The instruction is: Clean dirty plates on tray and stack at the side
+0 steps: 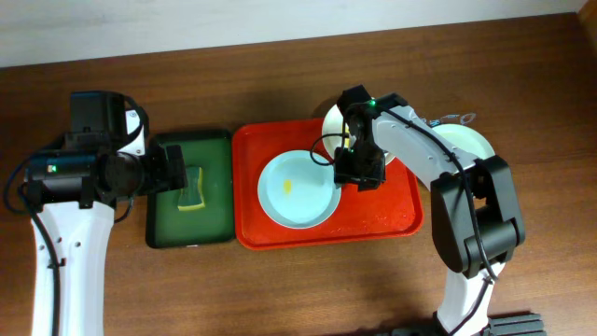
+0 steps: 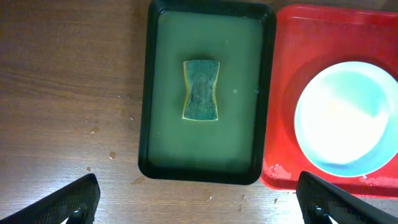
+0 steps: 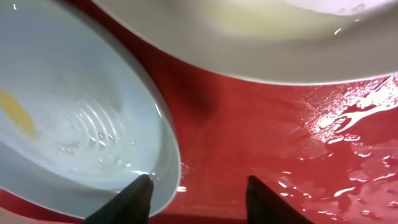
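Tray: the large bright red rectangular plastic tray lies mid-table; its bare floor on the right shines wet in the right wrist view.

Blue plate: the round shallow pale blue plate sits left of centre on the red tray; a small yellow smear shows on it, so I judge it uncleaned.

Cream plate: the round cream-white plate overlaps the tray's far rim, partly hidden by the right arm; whether it is clean cannot be told.

Green plate: the round pale green plate lies off the tray on the brown wooden table to the right; probably the start of the stack.

Right gripper: low over the tray just right of the blue plate; jaws apart, holding nothing; the plate's rim lies beside one finger.

Left gripper: above the small dark green tray at left; jaws spread wide, empty; the yellow-and-green sponge lies unheld.

Progress: perhaps one plate done; wiping and stacking of two remain.
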Robot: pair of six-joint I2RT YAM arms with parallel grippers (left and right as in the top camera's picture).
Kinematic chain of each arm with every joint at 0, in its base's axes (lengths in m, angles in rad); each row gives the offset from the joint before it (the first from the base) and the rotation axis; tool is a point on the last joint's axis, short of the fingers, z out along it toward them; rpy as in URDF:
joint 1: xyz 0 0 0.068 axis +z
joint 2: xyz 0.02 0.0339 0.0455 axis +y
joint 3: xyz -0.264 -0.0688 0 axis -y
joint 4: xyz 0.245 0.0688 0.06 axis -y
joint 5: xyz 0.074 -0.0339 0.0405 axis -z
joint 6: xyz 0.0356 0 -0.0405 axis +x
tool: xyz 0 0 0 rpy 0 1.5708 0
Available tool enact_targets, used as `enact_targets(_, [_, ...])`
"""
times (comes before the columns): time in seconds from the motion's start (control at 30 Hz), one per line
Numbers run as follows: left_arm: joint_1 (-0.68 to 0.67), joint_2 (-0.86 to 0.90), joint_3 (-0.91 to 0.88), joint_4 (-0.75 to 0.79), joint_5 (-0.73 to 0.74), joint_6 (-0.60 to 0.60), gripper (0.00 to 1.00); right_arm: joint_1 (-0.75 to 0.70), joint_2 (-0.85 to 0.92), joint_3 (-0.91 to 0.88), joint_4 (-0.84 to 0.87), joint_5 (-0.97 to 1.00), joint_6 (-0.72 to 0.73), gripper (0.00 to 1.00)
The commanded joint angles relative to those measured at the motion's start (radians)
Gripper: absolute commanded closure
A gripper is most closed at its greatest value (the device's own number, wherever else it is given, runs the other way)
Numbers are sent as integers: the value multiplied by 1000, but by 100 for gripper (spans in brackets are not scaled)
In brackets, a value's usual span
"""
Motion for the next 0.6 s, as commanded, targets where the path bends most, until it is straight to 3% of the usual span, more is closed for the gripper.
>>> enact_targets(0.0, [3,-8,14,2,-3,-9,1,-36,-23,112,-85,-62,-62,50])
enact_targets(0.1, [3,-8,14,2,-3,-9,1,-45,-109,216,-213,-10,-99,49])
enact_targets(0.3, [3,-8,14,2,-3,-9,1,-6,-341,213,-249,109,-18,47])
enact_targets(0.57, [3,-8,14,2,-4,-9,1,76,-371,158,-234,197,53,46])
